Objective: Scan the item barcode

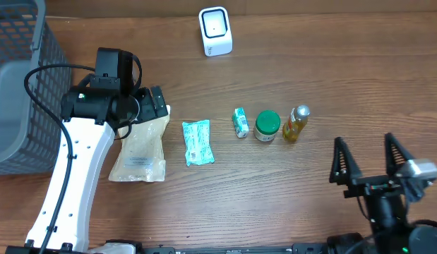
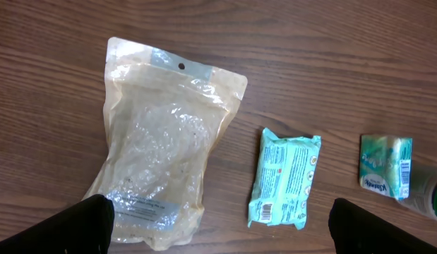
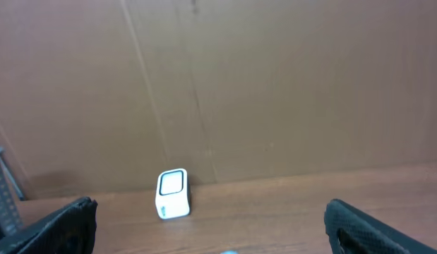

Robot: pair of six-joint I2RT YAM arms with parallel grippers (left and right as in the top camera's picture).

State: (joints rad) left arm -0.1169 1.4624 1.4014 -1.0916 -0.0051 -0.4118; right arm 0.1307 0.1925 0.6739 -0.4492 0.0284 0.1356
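Left arm poised over the clear pouch, scanner waiting at the far edge

The clear pouch [image 1: 138,152] lay flat at the left end of the row, its hang-hole end far and its printed label near, so a code was probably on that near end, though too faint to read. The left gripper [image 2: 218,212] hovered above it with fingers spread wide and nothing between them, apparently lining up a pick. Rightward sat a teal packet [image 1: 198,142], a small green box [image 1: 240,122], a green-lidded jar [image 1: 267,126] and a yellow bottle [image 1: 296,123], spaced apart, likely so each could be taken singly. The white scanner [image 1: 215,31] stood far centre, window facing the row. The right gripper [image 1: 368,159] was moving near right, also spread and empty. A grey basket [image 1: 20,85] stood far left.
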